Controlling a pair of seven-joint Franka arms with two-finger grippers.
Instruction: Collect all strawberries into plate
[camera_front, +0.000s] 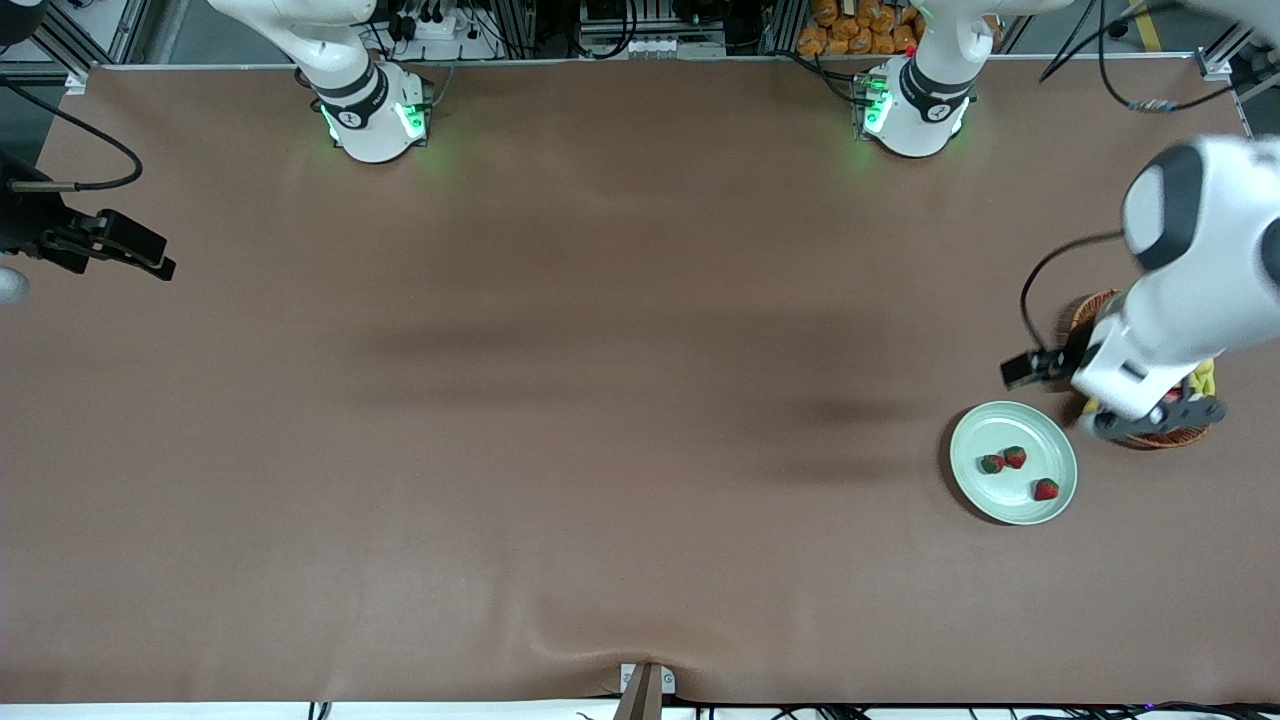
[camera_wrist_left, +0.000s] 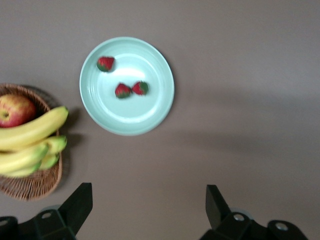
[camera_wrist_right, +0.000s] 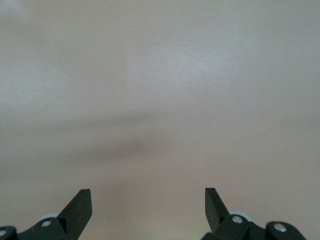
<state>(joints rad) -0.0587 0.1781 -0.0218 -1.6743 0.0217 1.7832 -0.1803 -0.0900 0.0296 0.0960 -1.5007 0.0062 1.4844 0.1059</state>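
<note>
We see three strawberries (camera_wrist_left: 124, 90) on plate (camera_wrist_left: 150, 115), just ahead of left claw (camera_wrist_left: 149, 210), wide open, empty. Right claw (camera_wrist_right: 148, 212) waits over bare tabletop (camera_wrist_right: 160, 100), open, empty.

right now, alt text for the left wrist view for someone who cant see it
Three strawberries lie in a mint-green plate on a brown table, beside a wicker basket of bananas and an apple. The open left gripper holds nothing.

Left arm hides most of basket (camera_front: 1085, 312) (bananas too).
</note>
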